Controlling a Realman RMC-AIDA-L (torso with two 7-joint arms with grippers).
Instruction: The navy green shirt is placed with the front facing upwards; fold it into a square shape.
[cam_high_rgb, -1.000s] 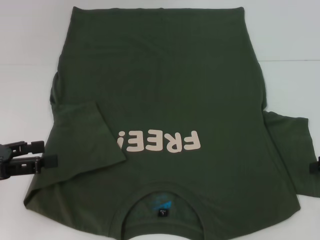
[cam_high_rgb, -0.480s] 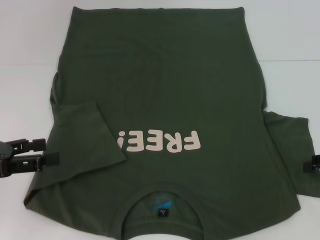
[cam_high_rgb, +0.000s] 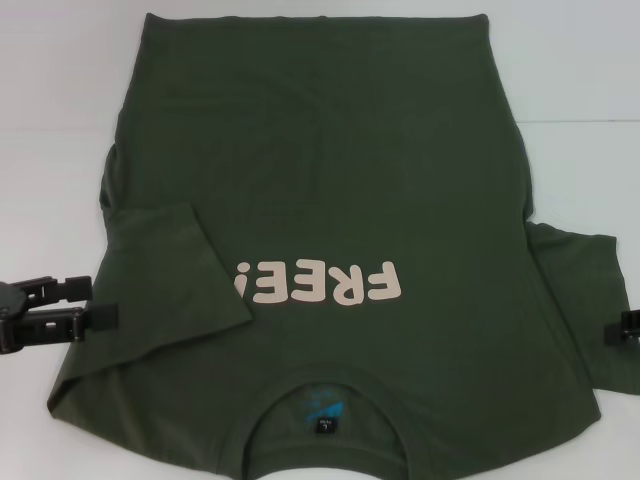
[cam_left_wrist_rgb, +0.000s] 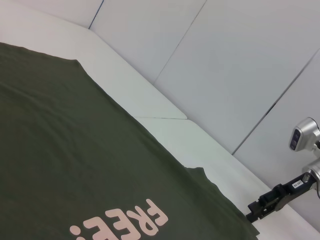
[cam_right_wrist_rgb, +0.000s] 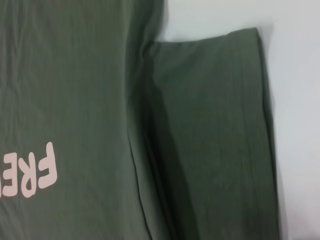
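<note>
The navy green shirt (cam_high_rgb: 320, 170) lies flat, front up, on the white table (cam_high_rgb: 50, 100), collar (cam_high_rgb: 322, 400) nearest me. Its pale "FREE!" lettering (cam_high_rgb: 320, 282) reads upside down. The sleeve on the left (cam_high_rgb: 170, 275) is folded in over the body; the sleeve on the right (cam_high_rgb: 580, 285) lies spread out. My left gripper (cam_high_rgb: 100, 302) is open and empty, its tips over the shirt's left edge. Only the tip of my right gripper (cam_high_rgb: 625, 330) shows, at the right sleeve's edge; it also shows in the left wrist view (cam_left_wrist_rgb: 270, 202). The right wrist view shows the spread sleeve (cam_right_wrist_rgb: 210, 125).
The shirt's hem (cam_high_rgb: 310, 18) reaches the table's far side. Bare white table lies on both sides of the shirt. A pale wall (cam_left_wrist_rgb: 240, 60) rises behind the table.
My right gripper has edged in from the right toward the spread sleeve. My left gripper has shifted slightly right. The shirt has not moved.
</note>
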